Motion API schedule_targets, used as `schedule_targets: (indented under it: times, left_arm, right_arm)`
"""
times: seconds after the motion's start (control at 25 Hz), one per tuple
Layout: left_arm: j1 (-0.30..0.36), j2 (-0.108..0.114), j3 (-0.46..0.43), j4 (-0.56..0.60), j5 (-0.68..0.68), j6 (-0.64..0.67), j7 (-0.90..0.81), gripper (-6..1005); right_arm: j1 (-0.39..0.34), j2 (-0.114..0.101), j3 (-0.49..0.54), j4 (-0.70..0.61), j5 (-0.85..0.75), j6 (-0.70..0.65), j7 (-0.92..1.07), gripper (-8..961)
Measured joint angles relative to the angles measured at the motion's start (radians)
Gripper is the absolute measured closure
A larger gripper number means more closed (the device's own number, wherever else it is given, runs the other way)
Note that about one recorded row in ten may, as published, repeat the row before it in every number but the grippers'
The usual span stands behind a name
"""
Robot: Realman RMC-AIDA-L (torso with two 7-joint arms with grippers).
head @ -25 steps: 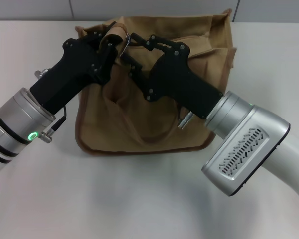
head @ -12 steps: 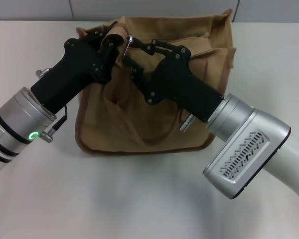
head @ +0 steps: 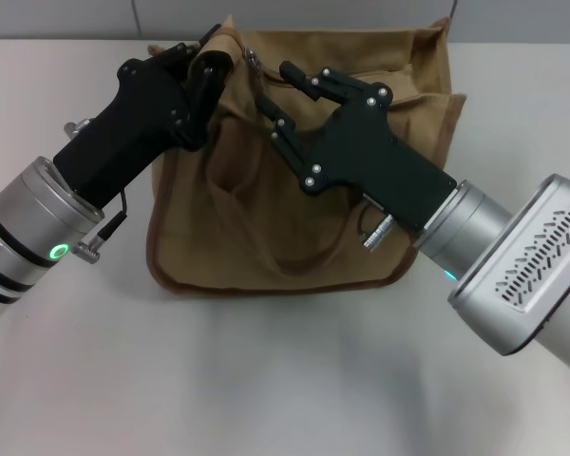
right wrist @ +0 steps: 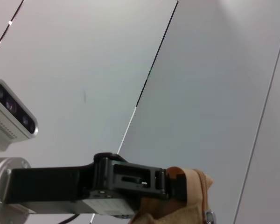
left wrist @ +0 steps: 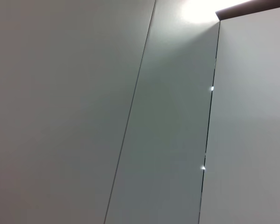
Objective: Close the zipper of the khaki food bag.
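Note:
The khaki food bag [head: 294,218] lies on the white table in the head view. My left gripper [head: 207,65] is shut on the bag's top left corner fabric and holds it up. The zipper's silver pull tab [head: 254,62] sits at the top edge, just right of that corner. My right gripper [head: 274,85] is over the bag's top, right of the tab, with its fingers spread apart and nothing between them. The right wrist view shows the left gripper [right wrist: 170,184] pinching khaki fabric [right wrist: 191,186], with the pull tab [right wrist: 208,216] below. The left wrist view shows only wall panels.
The white table [head: 266,380] spreads in front of the bag. A looped handle [head: 309,261] hangs down the bag's front. The left arm's wrist camera [right wrist: 14,114] shows in the right wrist view. A grey wall runs behind the table.
My right gripper has moved right and a little back, off the pull tab. The bag's top edge and the left gripper have risen slightly.

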Motion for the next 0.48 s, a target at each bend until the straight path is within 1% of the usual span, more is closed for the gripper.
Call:
schedule_targets:
  times: [0.28,0.48]
  left_arm:
    - [-0.010,0.002,0.001,0.006,0.002,0.003,-0.011,974]
    - [-0.012,-0.001,0.002,0.001,0.003,0.003,-0.011,974]
  right_arm:
    - [-0.012,0.001,0.000,0.004,0.000,-0.012,0.020,620]
    - [0.004,0.002,0.012,0.017,0.004,-0.006,0.021,625]
